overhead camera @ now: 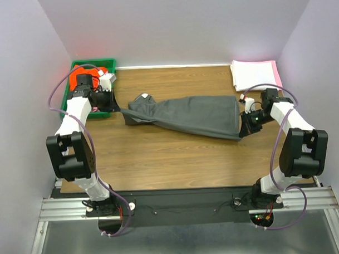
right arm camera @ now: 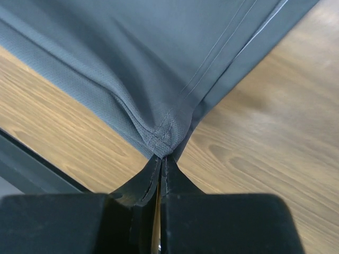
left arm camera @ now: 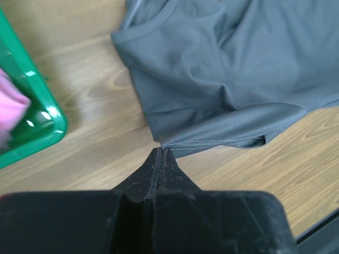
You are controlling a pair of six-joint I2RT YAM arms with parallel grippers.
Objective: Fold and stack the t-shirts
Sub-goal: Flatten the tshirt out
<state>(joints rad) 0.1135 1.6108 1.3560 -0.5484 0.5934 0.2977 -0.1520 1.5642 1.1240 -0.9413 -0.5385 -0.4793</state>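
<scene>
Grey t-shirt (overhead camera: 186,116) stretched across worktop (overhead camera: 159,161), left tool (overhead camera: 120,110) clamped on one corner, right tool (overhead camera: 242,133) clamped on hem corner near right edge

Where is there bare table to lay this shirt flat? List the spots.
Widest: the table between the grey t-shirt and the arm bases. Narrower: the far strip between the green bin and the folded white-and-pink stack. Both far corners are crowded.

A wood-grain table (overhead camera: 159,155) fills the middle of the frame, boxed in by plain pale lavender walls (overhead camera: 177,26) at top, left and right, with an aluminium rail (overhead camera: 66,207) along the bottom.
</scene>
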